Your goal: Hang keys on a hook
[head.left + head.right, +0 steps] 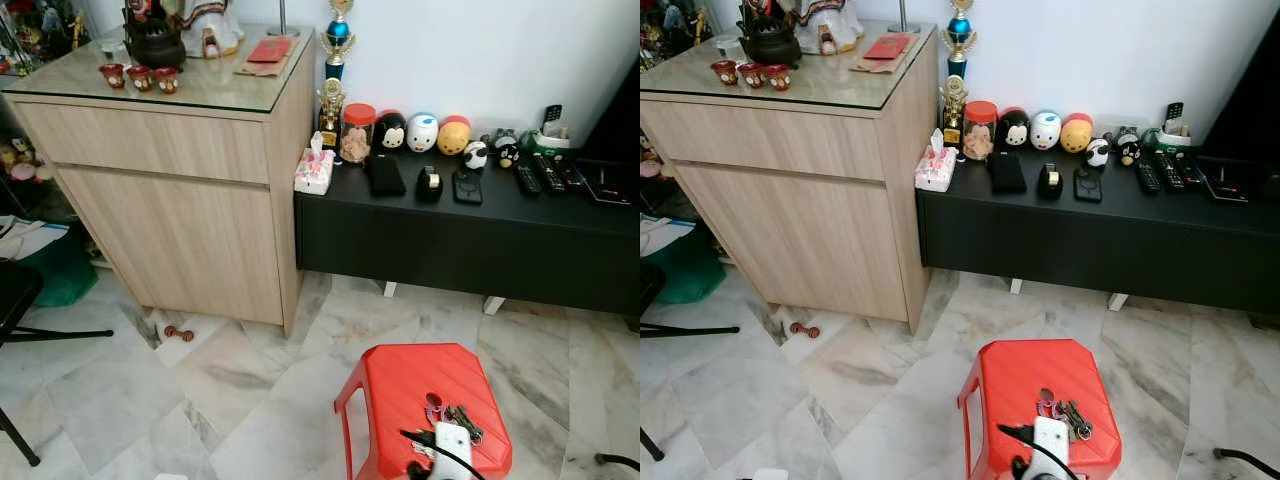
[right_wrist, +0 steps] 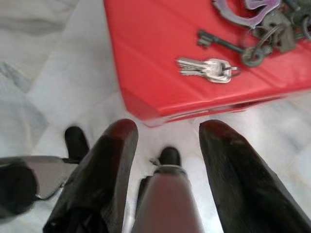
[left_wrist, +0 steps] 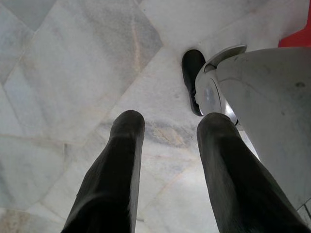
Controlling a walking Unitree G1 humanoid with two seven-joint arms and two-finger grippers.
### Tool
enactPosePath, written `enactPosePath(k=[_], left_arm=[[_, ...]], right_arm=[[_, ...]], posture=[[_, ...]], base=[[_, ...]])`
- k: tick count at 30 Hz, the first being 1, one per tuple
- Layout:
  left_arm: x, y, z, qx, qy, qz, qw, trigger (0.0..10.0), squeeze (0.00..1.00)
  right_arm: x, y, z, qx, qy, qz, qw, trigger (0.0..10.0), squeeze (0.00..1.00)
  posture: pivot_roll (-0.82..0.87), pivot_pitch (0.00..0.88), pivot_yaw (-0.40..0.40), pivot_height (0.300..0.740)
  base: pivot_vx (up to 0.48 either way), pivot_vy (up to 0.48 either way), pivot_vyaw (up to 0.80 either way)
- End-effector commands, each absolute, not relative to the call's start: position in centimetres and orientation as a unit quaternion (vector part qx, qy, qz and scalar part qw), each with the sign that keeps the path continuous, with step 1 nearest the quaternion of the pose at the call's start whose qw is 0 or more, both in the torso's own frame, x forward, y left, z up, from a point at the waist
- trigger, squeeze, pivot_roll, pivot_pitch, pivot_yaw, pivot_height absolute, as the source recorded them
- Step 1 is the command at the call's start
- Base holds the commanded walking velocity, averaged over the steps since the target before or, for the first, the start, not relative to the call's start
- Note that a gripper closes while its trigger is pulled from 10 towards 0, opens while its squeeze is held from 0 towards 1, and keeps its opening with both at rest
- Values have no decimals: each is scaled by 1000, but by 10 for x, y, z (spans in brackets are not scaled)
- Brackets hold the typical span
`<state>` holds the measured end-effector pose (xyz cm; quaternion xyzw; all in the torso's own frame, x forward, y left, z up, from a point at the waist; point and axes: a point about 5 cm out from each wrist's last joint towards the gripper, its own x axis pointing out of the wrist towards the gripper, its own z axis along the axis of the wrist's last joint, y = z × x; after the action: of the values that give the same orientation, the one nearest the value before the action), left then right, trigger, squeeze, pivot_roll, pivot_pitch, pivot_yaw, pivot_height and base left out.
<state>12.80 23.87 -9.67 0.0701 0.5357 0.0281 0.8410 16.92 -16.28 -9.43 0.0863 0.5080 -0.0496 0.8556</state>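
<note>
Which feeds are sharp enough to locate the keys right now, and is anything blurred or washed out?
Left eye view: evenly lit and sharp, keys legible on the red stool. Right wrist view: slight motion blur, stool edge smeared, keys still distinct. Left wrist view: clear, soft shadows on the marble floor.

**Even indoor light, sharp head views, soft wrist views**

Both eye views are bright and evenly lit, with crisp detail across the marble floor (image 1: 250, 380) and the white wall (image 1: 500, 50). The glass cabinet top (image 1: 200, 80) carries a pale sheen. The black low cabinet (image 1: 470, 240) casts a soft shadow beneath it. In the right wrist view the red stool (image 2: 160, 58) is slightly blurred, and the end effector fingers (image 2: 112, 165) are out of focus. The left wrist view shows dark, soft-edged fingers (image 3: 121, 160) against bright floor.
</note>
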Motion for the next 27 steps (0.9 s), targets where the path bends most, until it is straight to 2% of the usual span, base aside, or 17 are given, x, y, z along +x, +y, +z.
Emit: enactPosePath(k=[1,27], left_arm=[[126,240,-97,69,535,32,841,10000,0],[127,241,-96,77,530,37,843,10000,0]], right_arm=[[164,-185,-94,79,508,-72,855,10000,0],[166,-196,-92,64,499,-92,859,10000,0]], posture=[[-31,0,-47,740],[-28,0,-48,740]], base=[[0,0,0],[21,0,0]])
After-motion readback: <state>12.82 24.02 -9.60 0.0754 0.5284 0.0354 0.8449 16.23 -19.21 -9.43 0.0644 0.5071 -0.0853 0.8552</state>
